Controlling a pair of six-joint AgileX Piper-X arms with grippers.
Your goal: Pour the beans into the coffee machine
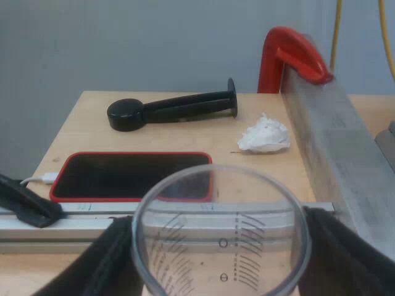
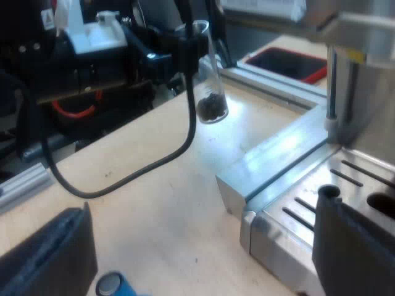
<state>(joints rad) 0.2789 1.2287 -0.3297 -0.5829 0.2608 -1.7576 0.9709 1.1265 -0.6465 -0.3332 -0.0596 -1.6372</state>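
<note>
**Measuring glass held by the left arm, before the pour.** The measuring glass [image 1: 222, 240] is clamped at its sides between the two black fingers of the left gripper [image 1: 222, 262]. The left wrist view looks down through its clear rim and printed scale marks. In the right wrist view the same glass [image 2: 208, 68] hangs off the table in the left gripper [image 2: 185, 43], close to upright. A small dark heap of coffee beans [image 2: 212, 108] lies at its bottom.

Judged progress: the glass is picked up and raised, and no beans have left it. The carry up to the hopper on the machine's top and the tipping itself are still to do.

The right gripper [image 2: 200, 253] hovers low over the table beside the espresso machine's drip tray [image 2: 345, 185]. Its fingers are spread wide with nothing between them.

Surroundings:
- A blue tamper [image 2: 114, 285] stands near the right gripper.
- Beyond the glass lie an aluminium rail [image 1: 80, 216] and a flat black slab with a red rim [image 1: 133, 176].
- Farther off are a black knobbed tool [image 1: 173, 109] on its side, a crumpled white tissue [image 1: 265, 134], and a red clamp [image 1: 287, 55] on a grey bar [image 1: 339, 142].

The machine's metal front rises between the glass and the top, so the lift probably has to clear it first.
</note>
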